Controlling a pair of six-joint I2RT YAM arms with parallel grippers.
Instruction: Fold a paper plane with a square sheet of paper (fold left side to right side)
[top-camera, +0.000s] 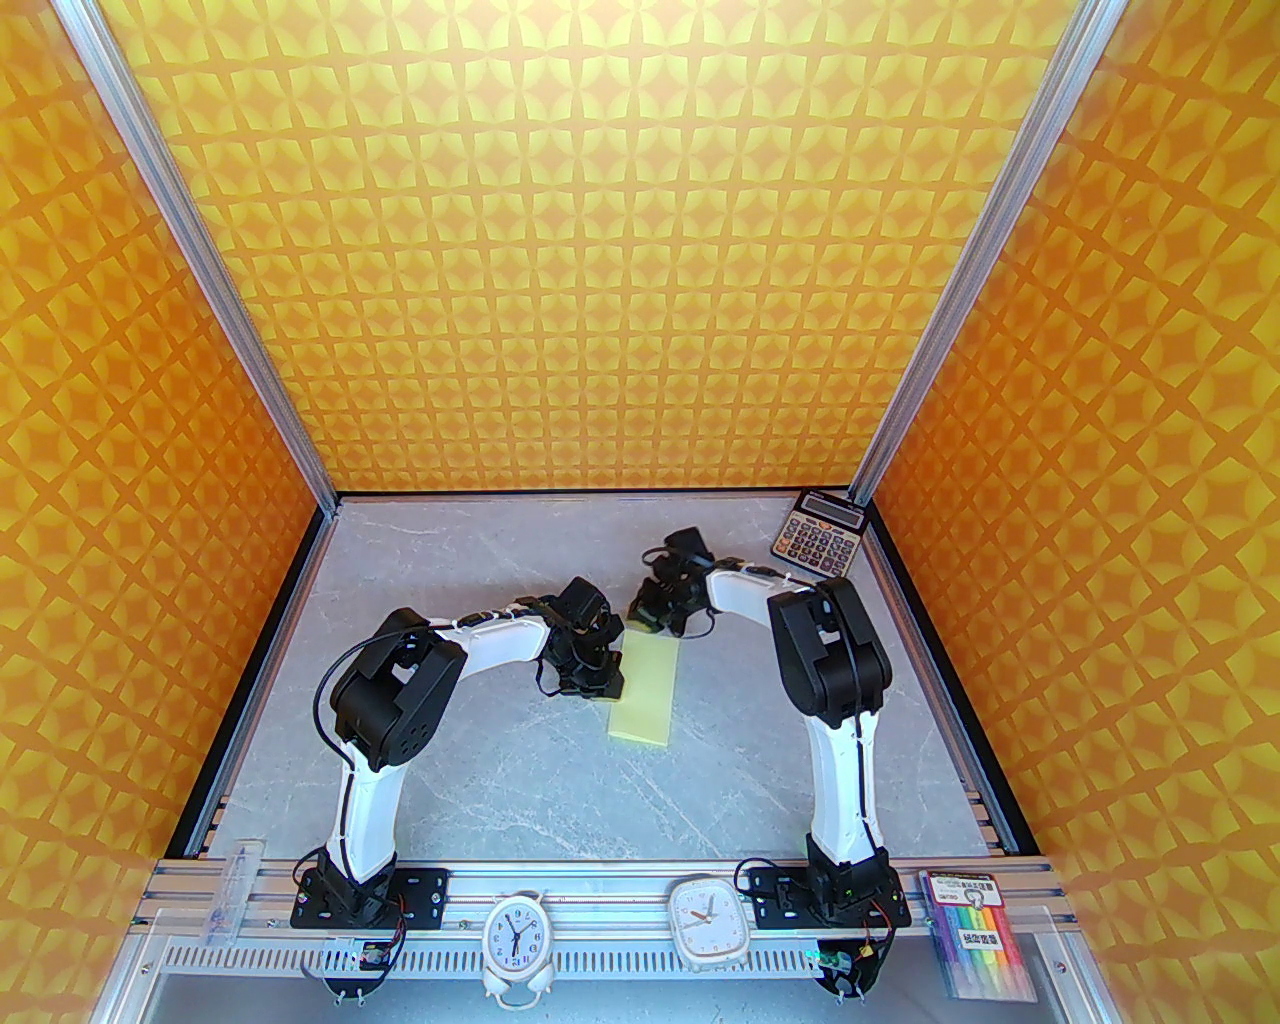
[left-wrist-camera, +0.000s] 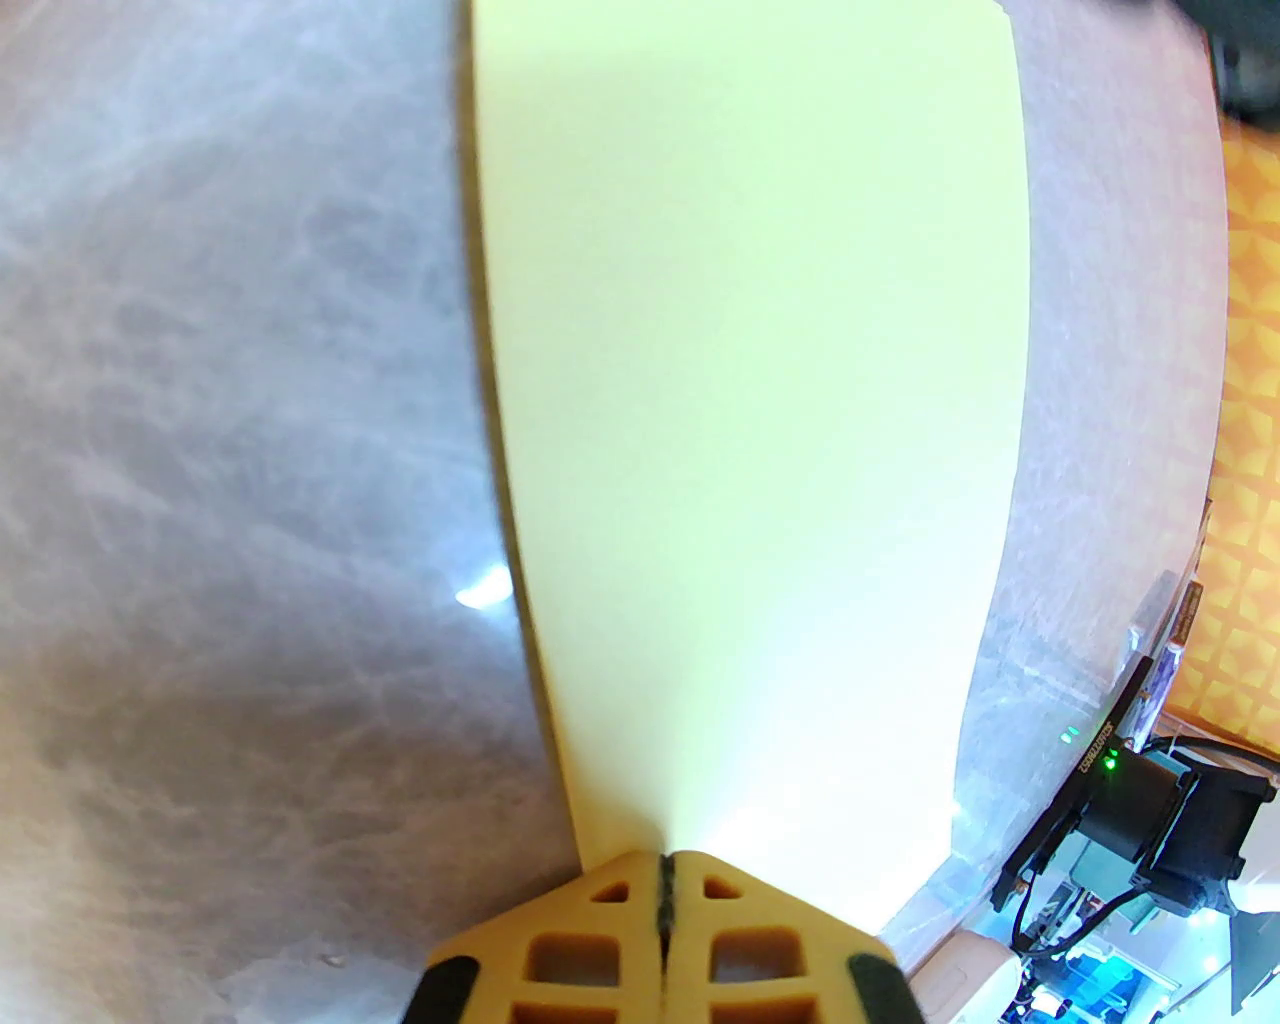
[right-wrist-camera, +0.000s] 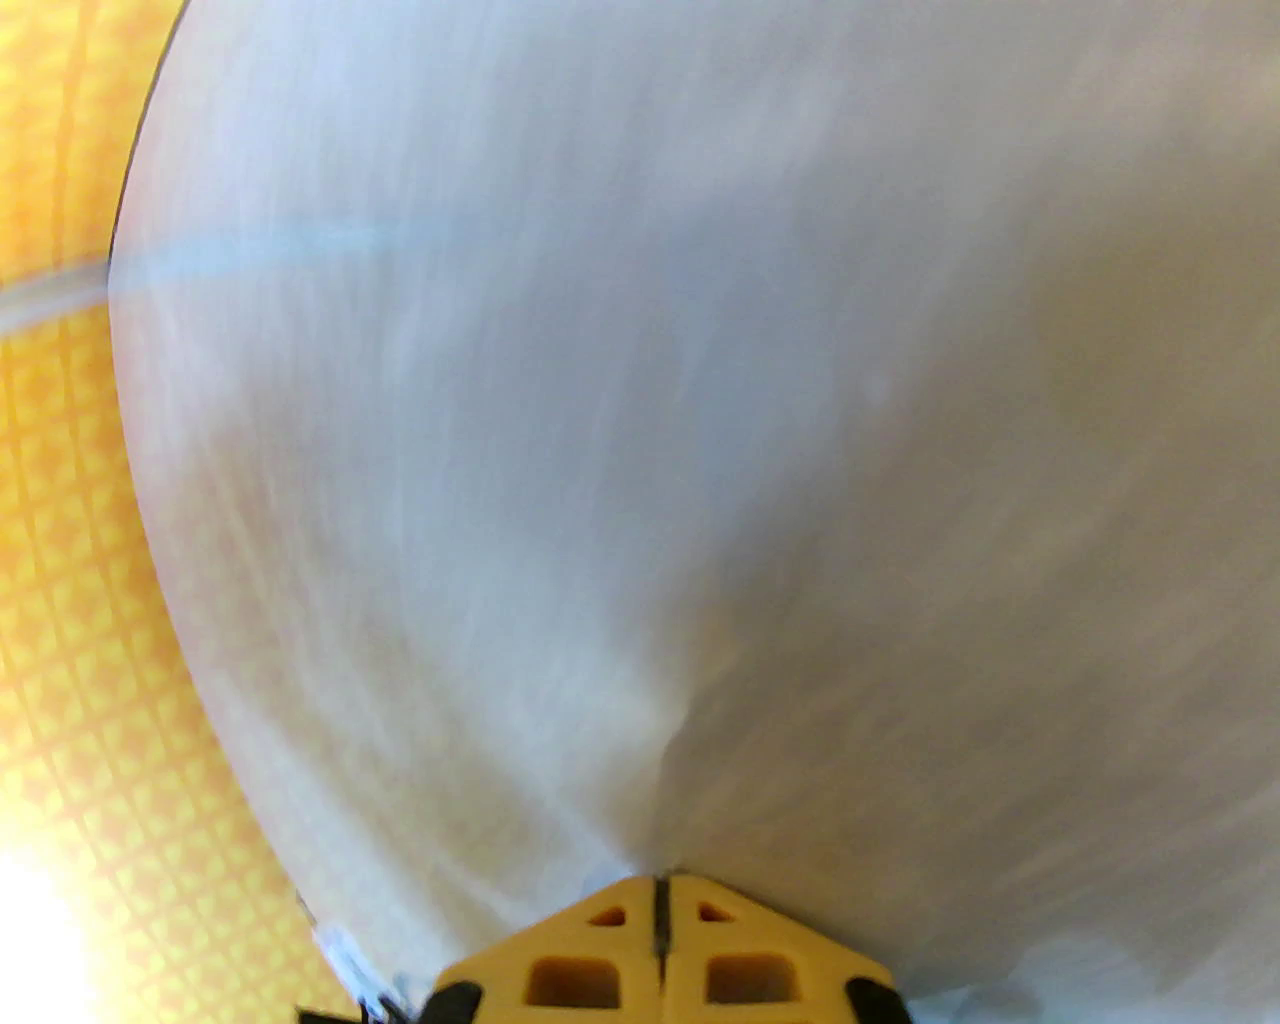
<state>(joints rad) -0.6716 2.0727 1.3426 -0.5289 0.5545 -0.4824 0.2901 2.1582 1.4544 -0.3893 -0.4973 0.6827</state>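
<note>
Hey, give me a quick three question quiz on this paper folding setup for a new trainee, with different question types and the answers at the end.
1. True or false: the yellow paper lies spread out as a full square.
2. Where is the calculator? A) far right corner of the table B) beside the left arm's base C) on top of the paper
3. Fill in: the left end effector and the right end effector are both ____ (open or shut).

Key: 1 false, it is a narrow rectangle; 2 A; 3 shut.
</note>
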